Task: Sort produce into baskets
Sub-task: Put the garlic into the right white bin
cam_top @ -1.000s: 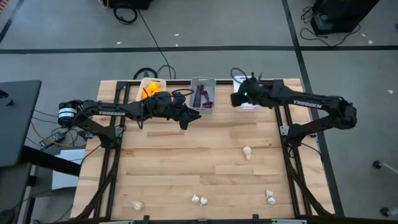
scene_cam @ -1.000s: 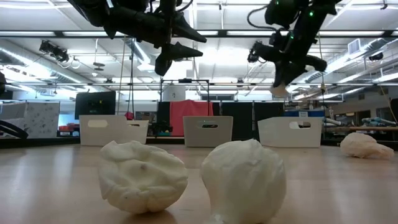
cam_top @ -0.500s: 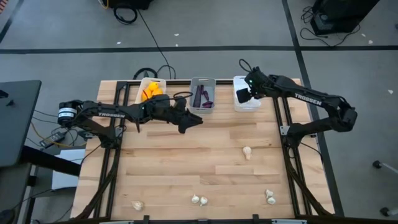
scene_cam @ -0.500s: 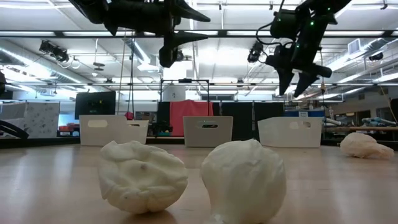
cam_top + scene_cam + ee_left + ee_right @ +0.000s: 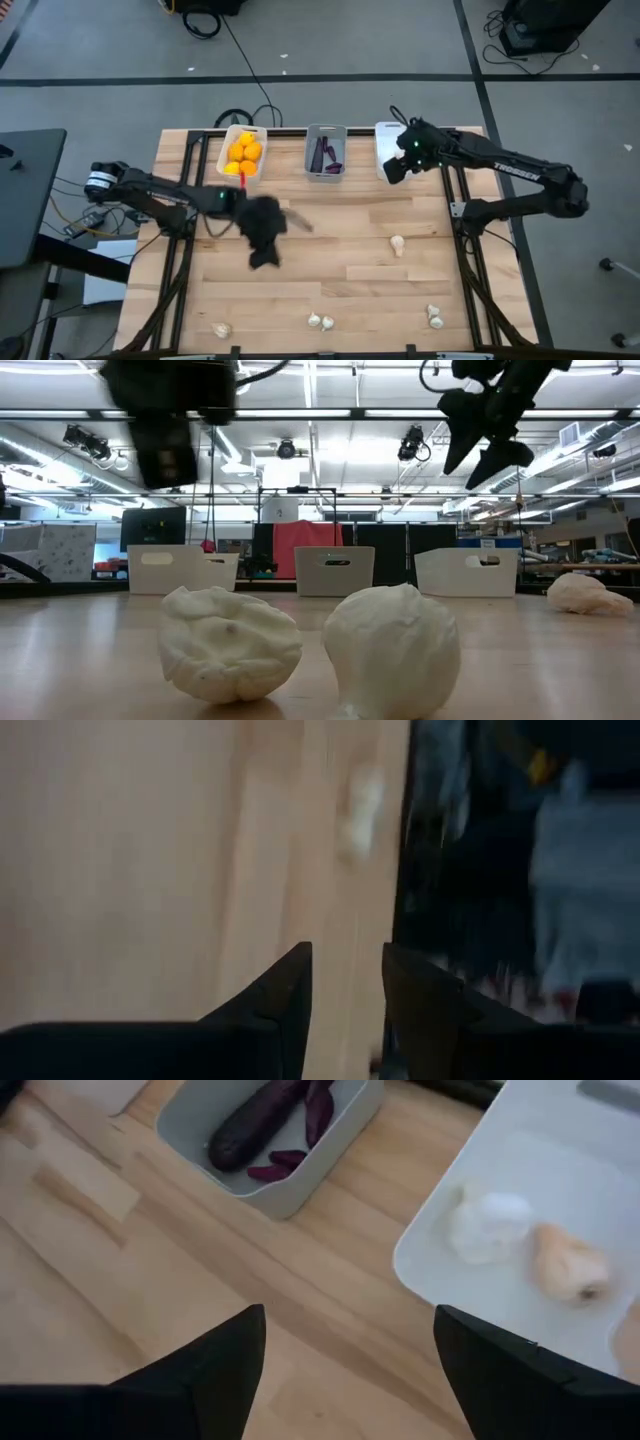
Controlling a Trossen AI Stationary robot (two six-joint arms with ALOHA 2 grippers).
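Three baskets stand along the far edge. The left white basket (image 5: 243, 152) holds orange fruits, the grey basket (image 5: 326, 152) (image 5: 290, 1140) holds purple pieces, and the right white basket (image 5: 392, 140) (image 5: 520, 1190) holds garlic bulbs (image 5: 490, 1225). Several more bulbs lie on the table, such as one bulb (image 5: 398, 243) at mid right and two (image 5: 230, 640) near the front edge. My right gripper (image 5: 390, 170) (image 5: 348, 1325) hangs open by the right white basket's near left corner. My left gripper (image 5: 262, 250) (image 5: 347, 970), blurred, is over the table's left middle, slightly open, with nothing between its fingers.
Loose bulbs lie near the front edge at the left (image 5: 221, 329), the middle (image 5: 320, 321) and the right (image 5: 435, 318). Bare wood lies between them and the baskets. Black frame rails (image 5: 462, 240) run along both table sides.
My right gripper has opened over the right white basket, then risen and drawn back a little toward its near left corner. My left gripper has swung quickly from beside the grey basket toward the table's near edge and slightly left, uncovering the fruit basket.
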